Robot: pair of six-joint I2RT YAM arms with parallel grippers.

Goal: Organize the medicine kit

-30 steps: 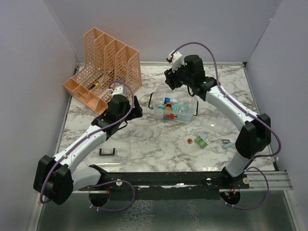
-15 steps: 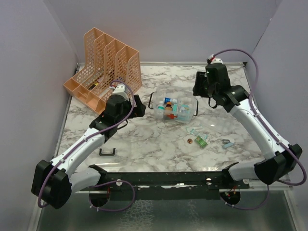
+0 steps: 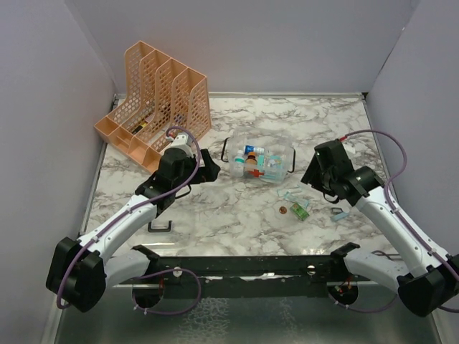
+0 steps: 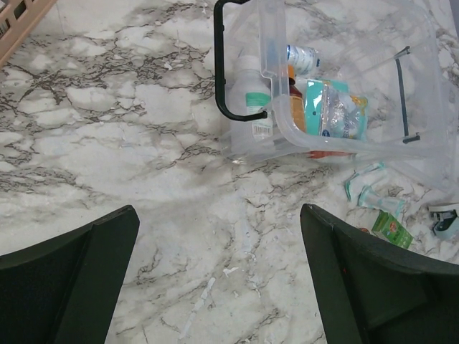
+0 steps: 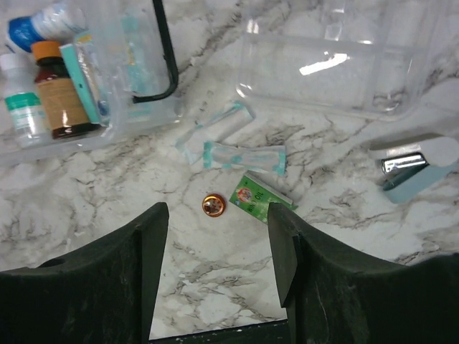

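Withdrawn from the medicine kit (image 3: 281, 153), right hand (image 5: 218, 215) hovers half-open, empty.

I see an orange mesh file rack (image 3: 154, 97) at the marble tabletop's (image 3: 237, 215) far left corner, a loose black handle (image 3: 160, 227) toward its near left edge, and rightward a pale-blue stapler (image 5: 412, 163), green packet (image 5: 256, 198), copper disc (image 5: 214, 206) and teal-edged sachets (image 5: 244, 155).

Marble table (image 3: 237, 215) w/ medicine kit (image 3: 262, 163), orange rack (image 3: 154, 93), packets (image 3: 290, 195), black handle (image 3: 160, 227).
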